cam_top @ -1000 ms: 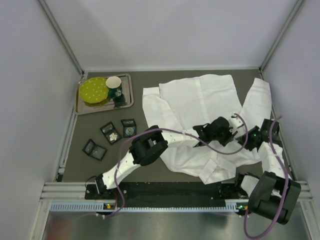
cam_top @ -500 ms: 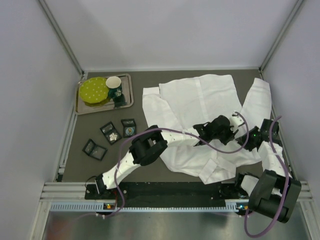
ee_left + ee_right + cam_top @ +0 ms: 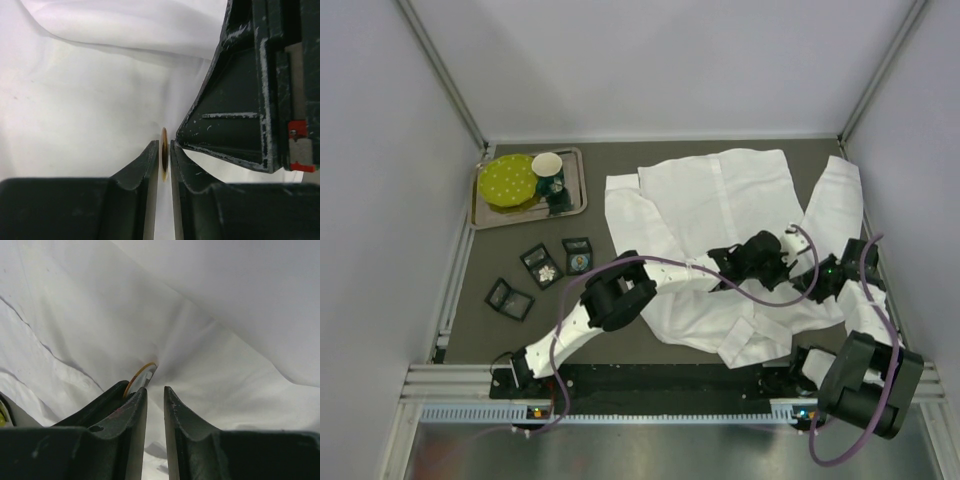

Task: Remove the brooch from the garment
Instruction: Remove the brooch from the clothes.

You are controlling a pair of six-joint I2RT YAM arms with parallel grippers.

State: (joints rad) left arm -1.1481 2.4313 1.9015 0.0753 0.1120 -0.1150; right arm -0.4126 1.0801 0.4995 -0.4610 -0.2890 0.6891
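The brooch [image 3: 163, 155] seemed light, stiff and slippery, best pinched by its rim. The left gripper [image 3: 164, 144] sat nearly closed round it (contact unclear). The right gripper [image 3: 154, 390], beside the brooch, was narrowly parted, its hold unclear.

We're looking at a robotics lab test cell here, no home or shop. Plain white panels [image 3: 660, 70] are boxing in the space on three sides, well beyond the left gripper [image 3: 788, 266]. Aluminium struts [image 3: 446, 78] are running up the corners. Well to the near side of both grippers, a slotted metal rail [image 3: 450, 383] is carrying the arm bases, and purple cables [image 3: 554, 352] are looping along the arms. Far off to the left gripper's left, a steel tray [image 3: 576, 180] of props and small black boxes [image 3: 540, 265] are sitting on the dark table [image 3: 520, 340].
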